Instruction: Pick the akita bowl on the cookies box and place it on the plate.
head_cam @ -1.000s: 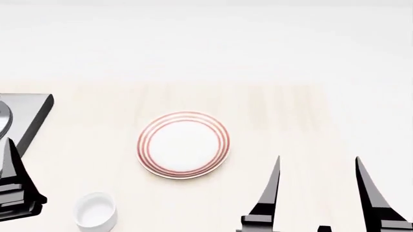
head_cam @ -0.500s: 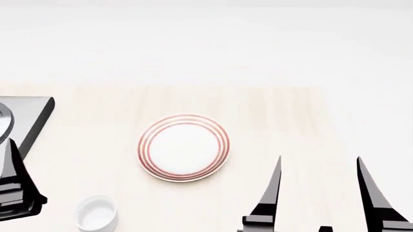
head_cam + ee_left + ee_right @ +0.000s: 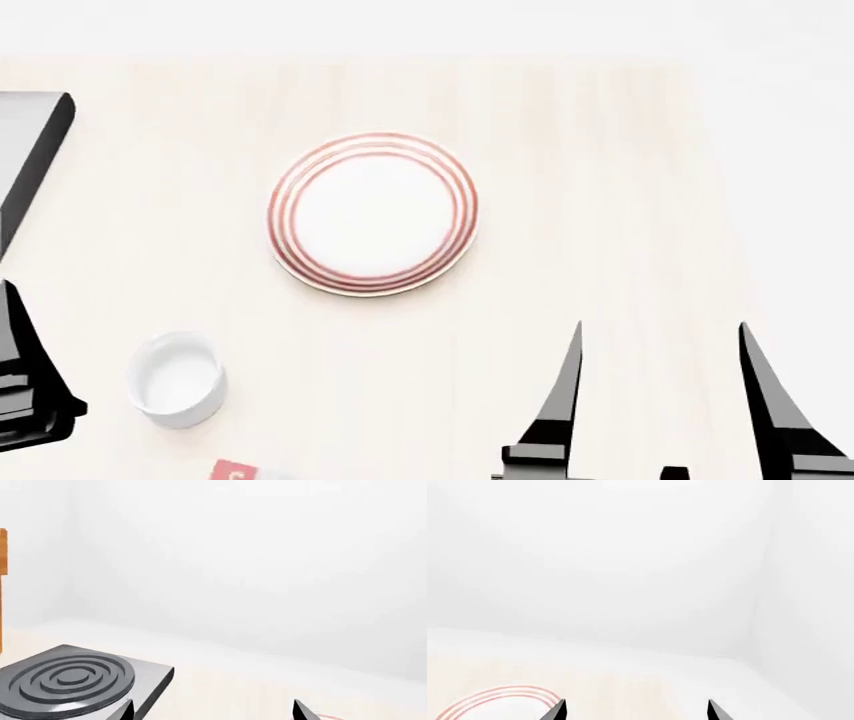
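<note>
View tilted down since 0.5 s ago: plate (image 3: 374,214) now sits higher in head view, and a red box corner (image 3: 235,470) has appeared at the bottom edge.

Nearest: right gripper (image 3: 661,395), 2 dark fingers spread wide, nothing between them, hovering over bare table (image 3: 601,200). Left gripper (image 3: 212,711) shows 2 fingertips well apart in left wrist view, empty. White cup (image 3: 176,378) sits just beyond the red corner, likely the cookies box. Plate mid-table, empty. Stove burner (image 3: 67,678) at far left. Akita bowl not in view.
</note>
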Tool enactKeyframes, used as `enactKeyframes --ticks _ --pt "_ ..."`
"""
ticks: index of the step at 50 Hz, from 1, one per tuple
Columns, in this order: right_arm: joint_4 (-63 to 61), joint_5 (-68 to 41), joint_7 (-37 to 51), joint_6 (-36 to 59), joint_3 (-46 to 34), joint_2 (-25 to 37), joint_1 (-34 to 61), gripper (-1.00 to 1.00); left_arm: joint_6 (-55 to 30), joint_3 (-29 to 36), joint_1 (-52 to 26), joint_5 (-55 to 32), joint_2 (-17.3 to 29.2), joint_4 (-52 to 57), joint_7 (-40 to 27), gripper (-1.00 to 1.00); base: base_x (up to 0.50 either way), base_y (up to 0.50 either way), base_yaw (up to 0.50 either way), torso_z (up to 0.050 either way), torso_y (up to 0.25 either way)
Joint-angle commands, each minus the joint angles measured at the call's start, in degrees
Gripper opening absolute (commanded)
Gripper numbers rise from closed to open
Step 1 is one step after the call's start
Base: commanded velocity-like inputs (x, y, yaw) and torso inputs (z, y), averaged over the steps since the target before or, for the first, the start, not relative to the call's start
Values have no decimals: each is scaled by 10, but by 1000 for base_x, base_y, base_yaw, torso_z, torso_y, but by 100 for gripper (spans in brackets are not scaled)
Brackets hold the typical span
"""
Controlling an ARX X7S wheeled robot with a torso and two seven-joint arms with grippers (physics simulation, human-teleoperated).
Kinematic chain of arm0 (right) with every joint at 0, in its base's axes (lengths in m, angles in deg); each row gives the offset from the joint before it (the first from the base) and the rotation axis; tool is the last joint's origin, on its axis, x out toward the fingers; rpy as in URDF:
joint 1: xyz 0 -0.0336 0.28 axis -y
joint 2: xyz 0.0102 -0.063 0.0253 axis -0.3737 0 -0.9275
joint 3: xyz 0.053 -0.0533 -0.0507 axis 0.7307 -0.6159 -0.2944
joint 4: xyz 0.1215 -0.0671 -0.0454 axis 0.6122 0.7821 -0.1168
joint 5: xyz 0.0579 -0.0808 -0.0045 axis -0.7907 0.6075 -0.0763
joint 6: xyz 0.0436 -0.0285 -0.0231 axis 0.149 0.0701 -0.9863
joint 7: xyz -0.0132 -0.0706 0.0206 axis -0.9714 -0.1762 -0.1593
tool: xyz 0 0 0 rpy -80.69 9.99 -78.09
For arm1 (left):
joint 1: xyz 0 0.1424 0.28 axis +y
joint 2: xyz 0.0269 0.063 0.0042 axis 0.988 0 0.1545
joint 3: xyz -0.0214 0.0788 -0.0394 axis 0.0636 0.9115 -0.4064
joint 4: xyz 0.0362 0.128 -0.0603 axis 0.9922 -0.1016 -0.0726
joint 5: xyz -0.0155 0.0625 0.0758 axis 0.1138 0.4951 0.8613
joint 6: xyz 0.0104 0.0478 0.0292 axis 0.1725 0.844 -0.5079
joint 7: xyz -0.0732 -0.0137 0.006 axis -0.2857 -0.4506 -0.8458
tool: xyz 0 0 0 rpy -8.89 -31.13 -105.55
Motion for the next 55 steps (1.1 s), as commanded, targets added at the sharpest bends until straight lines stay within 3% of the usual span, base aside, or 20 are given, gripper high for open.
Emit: enactKeyframes --ticks 1,19,26,37,55 --pt "1 -1 2 -1 -1 2 1 100 6 2 2 -1 3 1 0 100 0 0 0 0 -250" --pt "3 -4 6 -4 -3 5 -1 100 10 10 5 0 8 -1 -2 100 0 0 0 0 -250" --pt "5 -19 1 11 -2 7 4 100 -10 20 -1 12 14 -4 -9 100 0 0 0 0 -34" --pt "-34 -66 -24 125 2 35 38 100 -113 25 -42 -29 46 16 -3 100 0 0 0 0 0" --pt "-97 -113 -68 257 -12 94 85 100 -138 32 -113 -111 102 30 97 100 0 0 0 0 0"
